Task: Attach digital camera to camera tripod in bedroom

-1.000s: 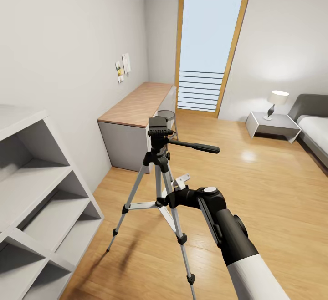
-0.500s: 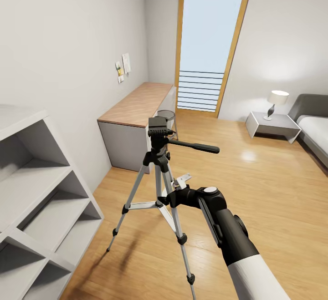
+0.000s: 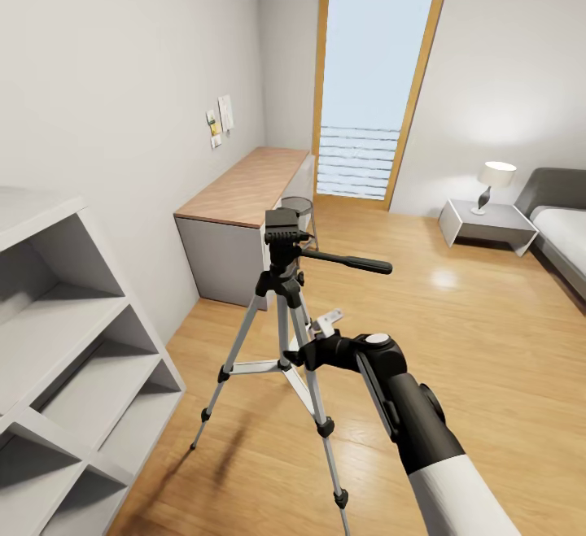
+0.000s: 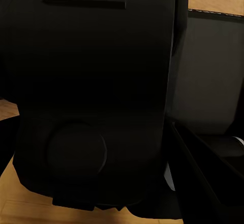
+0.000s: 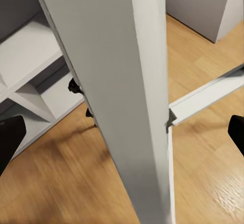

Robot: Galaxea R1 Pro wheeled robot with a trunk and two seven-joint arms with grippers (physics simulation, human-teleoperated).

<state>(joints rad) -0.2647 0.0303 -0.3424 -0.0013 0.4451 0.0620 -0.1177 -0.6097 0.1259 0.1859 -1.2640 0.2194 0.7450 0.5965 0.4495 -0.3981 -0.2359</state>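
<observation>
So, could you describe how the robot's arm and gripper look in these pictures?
In the head view, the right arm has a white forearm shell, then a glossy black wrist section with rounded joints and a white round cap. The right gripper is black, with a small white clip above it. In the right wrist view, its fingertips are plain black.

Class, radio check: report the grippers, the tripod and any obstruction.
Right gripper open astride a leg of the camera tripod. Left gripper state unclear. Tripod upright on the wood floor, head bare. Nothing blocking.
</observation>
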